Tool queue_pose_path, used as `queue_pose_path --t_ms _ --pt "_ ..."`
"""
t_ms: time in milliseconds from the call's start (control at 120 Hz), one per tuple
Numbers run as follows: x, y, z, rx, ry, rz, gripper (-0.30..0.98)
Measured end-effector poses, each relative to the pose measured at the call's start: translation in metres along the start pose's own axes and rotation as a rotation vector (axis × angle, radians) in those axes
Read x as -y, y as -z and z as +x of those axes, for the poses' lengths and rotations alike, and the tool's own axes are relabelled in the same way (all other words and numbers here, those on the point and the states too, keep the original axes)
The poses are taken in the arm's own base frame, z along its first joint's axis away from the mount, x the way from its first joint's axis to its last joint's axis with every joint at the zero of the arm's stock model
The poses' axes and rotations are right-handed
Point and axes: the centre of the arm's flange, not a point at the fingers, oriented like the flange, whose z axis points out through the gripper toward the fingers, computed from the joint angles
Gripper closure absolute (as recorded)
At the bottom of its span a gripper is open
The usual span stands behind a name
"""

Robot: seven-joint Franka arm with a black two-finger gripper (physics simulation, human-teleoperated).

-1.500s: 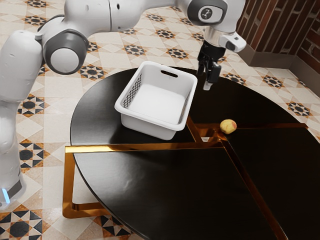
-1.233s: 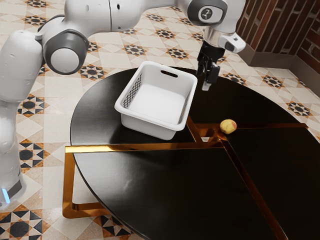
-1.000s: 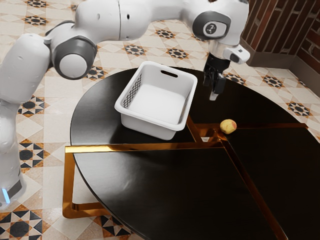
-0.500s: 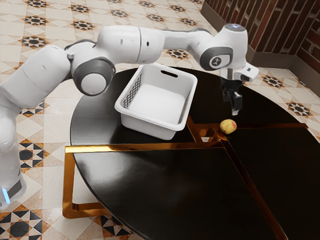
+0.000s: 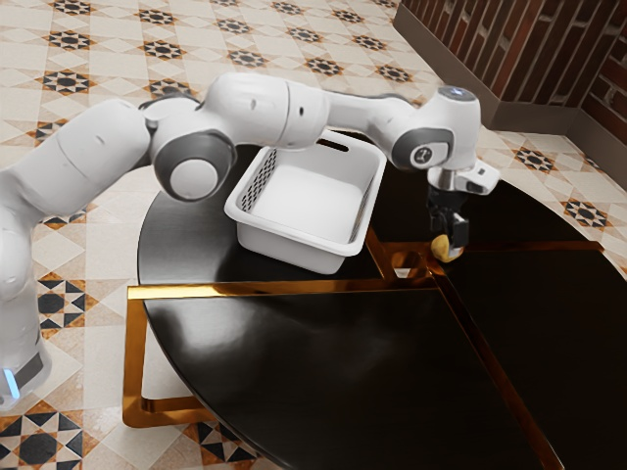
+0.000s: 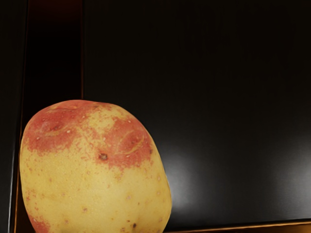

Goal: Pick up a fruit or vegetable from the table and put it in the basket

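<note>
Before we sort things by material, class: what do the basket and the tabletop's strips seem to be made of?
The basket looks like satin plastic: smooth white walls, rounded rim, one side perforated. The strips seem polished metal, perhaps brass or copper, from their golden glints.

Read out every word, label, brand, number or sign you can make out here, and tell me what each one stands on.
Readable words, brands or numbers: none.
On the arm: a small dark mark on a pale round cover near the hand end, too small to read.
On the potato: no label or lettering on the skin in view.
On the basket: no text on the sides in view.
</note>
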Motion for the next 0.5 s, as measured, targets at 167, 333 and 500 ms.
queue_pose_path --t_ms 167,333,500 --pt "0.0 -0.006 0.0 0.003 0.003 -0.002 0.0" --pt "0.002 -0.006 0.0 0.002 0.006 -0.001 0.0" --pt "0.007 -0.012 0.0 -0.004 0.014 0.005 0.0"
